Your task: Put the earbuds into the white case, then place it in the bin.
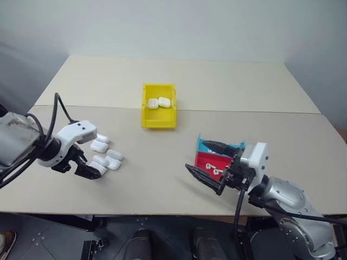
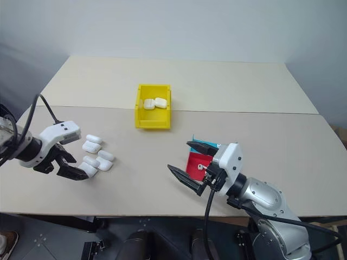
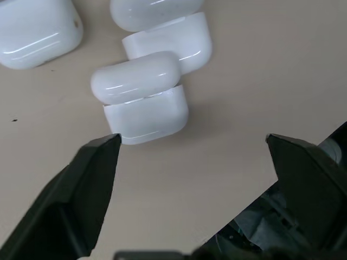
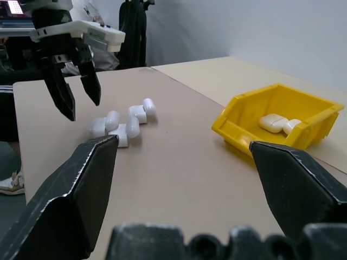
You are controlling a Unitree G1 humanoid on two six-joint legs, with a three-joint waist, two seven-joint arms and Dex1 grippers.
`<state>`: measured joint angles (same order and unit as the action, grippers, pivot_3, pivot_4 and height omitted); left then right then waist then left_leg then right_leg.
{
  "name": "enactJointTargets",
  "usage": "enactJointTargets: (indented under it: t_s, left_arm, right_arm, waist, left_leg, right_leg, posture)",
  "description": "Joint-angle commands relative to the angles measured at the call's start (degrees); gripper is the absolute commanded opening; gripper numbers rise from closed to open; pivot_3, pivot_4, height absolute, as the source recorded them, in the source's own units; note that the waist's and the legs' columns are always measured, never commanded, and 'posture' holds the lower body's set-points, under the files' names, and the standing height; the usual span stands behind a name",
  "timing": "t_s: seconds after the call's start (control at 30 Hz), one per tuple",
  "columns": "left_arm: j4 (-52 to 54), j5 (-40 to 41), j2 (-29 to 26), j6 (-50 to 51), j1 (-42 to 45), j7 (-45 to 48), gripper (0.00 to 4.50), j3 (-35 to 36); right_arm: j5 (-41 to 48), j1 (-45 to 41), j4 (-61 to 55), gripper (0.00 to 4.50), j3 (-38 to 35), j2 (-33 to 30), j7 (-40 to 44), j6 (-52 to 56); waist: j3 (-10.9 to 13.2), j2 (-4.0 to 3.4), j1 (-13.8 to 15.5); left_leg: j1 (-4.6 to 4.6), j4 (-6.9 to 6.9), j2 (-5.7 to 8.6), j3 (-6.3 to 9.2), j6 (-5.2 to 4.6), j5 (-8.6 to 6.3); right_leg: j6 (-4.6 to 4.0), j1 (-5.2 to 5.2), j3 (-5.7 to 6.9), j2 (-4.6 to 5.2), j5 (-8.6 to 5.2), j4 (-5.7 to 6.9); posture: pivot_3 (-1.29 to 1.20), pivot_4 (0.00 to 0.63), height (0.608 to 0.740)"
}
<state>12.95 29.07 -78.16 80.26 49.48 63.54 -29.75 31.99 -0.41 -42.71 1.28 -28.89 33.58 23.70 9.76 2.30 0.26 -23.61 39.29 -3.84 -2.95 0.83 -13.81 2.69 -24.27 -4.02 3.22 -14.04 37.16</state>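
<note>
Several white cases (image 1: 107,158) lie in a cluster on the table's left side, and the nearest case (image 3: 146,114) has its lid hinged open. My left gripper (image 1: 87,168) hangs open just over the near edge of that cluster, pointing steeply down, with nothing between its fingers. The yellow bin (image 1: 146,114) stands at mid-table with two closed white cases (image 1: 158,102) inside. Tiny white earbuds (image 1: 217,170) lie in a red tray (image 1: 205,161) on the right. My right gripper (image 1: 210,161) is open and empty, level, hovering at that tray.
A blue tray (image 1: 207,144) stands tilted just behind the red one. A seam (image 1: 260,111) between two tabletops runs across under the bin. The table's front edge (image 1: 162,212) is close to both grippers.
</note>
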Motion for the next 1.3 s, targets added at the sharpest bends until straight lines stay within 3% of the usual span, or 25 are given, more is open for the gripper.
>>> enactJointTargets:
  t_s: [0.03, 0.23, 0.37, 0.9, 1.3]
  left_arm:
    - [-2.19, -3.8, 1.75, 5.01, 5.16, -0.62, 4.46, -4.51]
    - [-5.45, -5.39, 5.79, 10.9, 11.73, -1.41, 4.46, -13.32]
    - [-5.91, -5.64, 7.03, 11.16, 12.29, -2.42, 4.46, -15.58]
    - [-13.85, -6.18, 14.25, 12.24, 10.63, -11.6, 4.46, -14.55]
    - [-12.67, -6.67, 16.26, 11.23, 8.1, -15.39, 4.46, -11.39]
  right_arm:
    - [-0.34, -0.02, -2.22, 4.5, -0.29, 0.5, -0.67, -1.5]
    - [-1.02, 0.59, -2.7, 4.5, 0.26, 1.21, -1.19, -1.9]
    - [-1.54, 0.81, -2.95, 4.5, 0.54, 1.56, -1.35, -2.1]
    - [-1.99, 1.35, -3.66, 4.5, 0.75, 1.83, -1.44, -2.0]
    - [-2.48, 1.28, -3.3, 4.5, 0.79, 2.03, -1.37, -2.4]
  waist:
    - [0.0, 0.0, 0.02]
    - [0.0, 0.0, 0.21]
    - [0.0, 0.0, 0.06]
    - [0.0, 0.01, 0.08]
    - [-0.01, 0.01, 0.09]
  left_leg:
    - [-0.01, 0.0, 0.0, 0.0, 0.0, 0.0]
    - [-0.01, 0.01, 0.01, 0.05, -0.02, 0.01]
    - [-0.05, 0.01, 0.01, 0.05, -0.02, 0.01]
    - [-0.04, 0.02, 0.01, 0.09, -0.03, 0.02]
    - [0.02, 0.02, 0.02, 0.09, -0.03, 0.02]
  right_leg:
    - [0.0, 0.0, 0.0, 0.0, 0.0, -0.01]
    - [0.01, 0.01, 0.01, 0.0, 0.0, 0.02]
    - [0.01, -0.02, 0.01, 0.0, 0.0, 0.01]
    - [0.0, -0.01, 0.02, 0.0, 0.0, 0.04]
    - [0.0, 0.02, 0.02, 0.01, 0.0, 0.07]
  posture:
    - [0.0, 0.15, 0.74]
    - [0.0, 0.15, 0.74]
    - [0.0, 0.15, 0.74]
    - [0.0, 0.15, 0.74]
    - [0.0, 0.15, 0.74]
